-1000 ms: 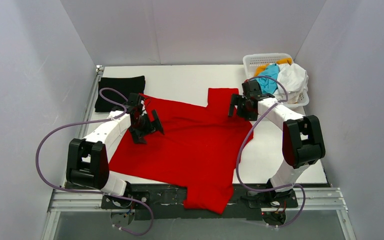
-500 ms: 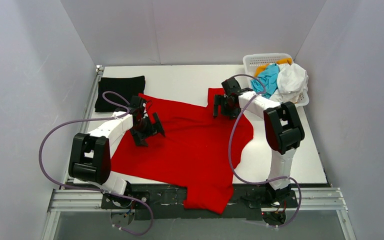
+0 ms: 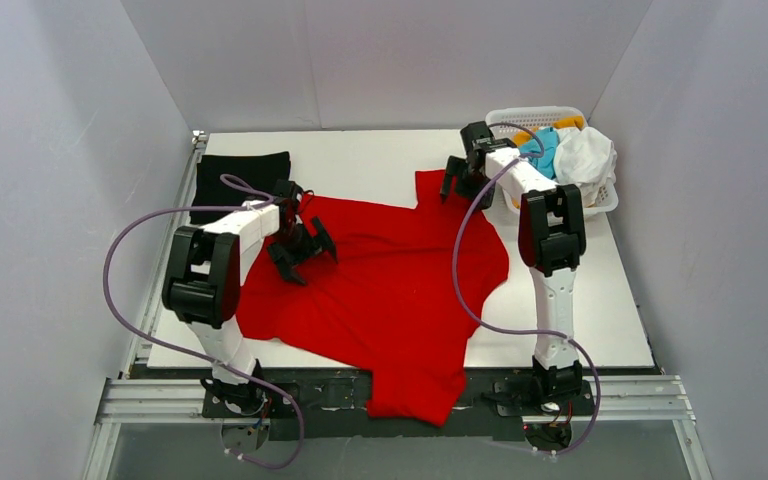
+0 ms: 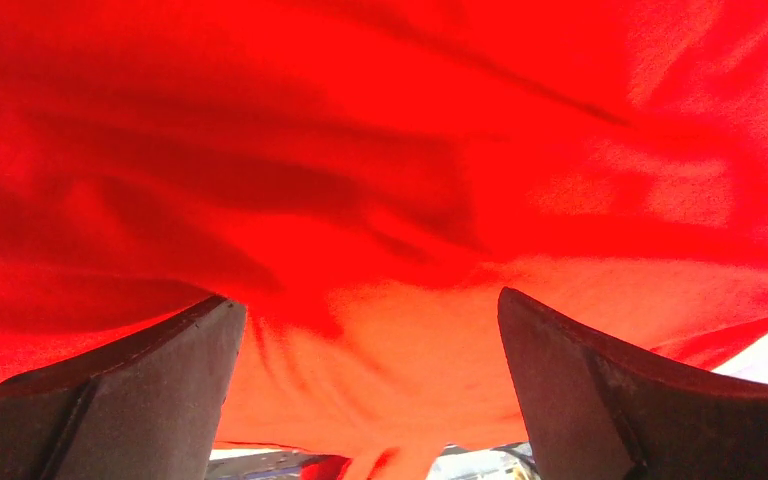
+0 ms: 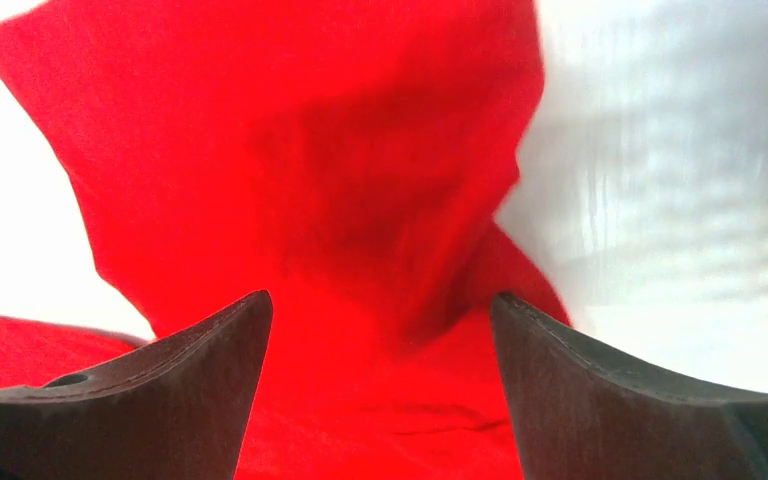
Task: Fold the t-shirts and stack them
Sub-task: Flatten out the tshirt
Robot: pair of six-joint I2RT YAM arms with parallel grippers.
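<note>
A large red t-shirt lies spread over the middle of the table, one sleeve hanging over the near edge. Its cloth fills the left wrist view. My left gripper presses open on the shirt's far left part, and the fingers stand wide apart and drag the cloth. My right gripper is open at the far sleeve, both fingers on its cloth and nothing pinched. A black folded t-shirt lies at the back left.
A white lattice basket stands at the back right with cyan, white and orange shirts in it. Grey walls enclose the table on three sides. A metal rail runs along the near edge.
My right gripper has moved slightly further back on the far sleeve. My left gripper has edged right with the cloth, and the shirt's left edge has shifted slightly inward.
</note>
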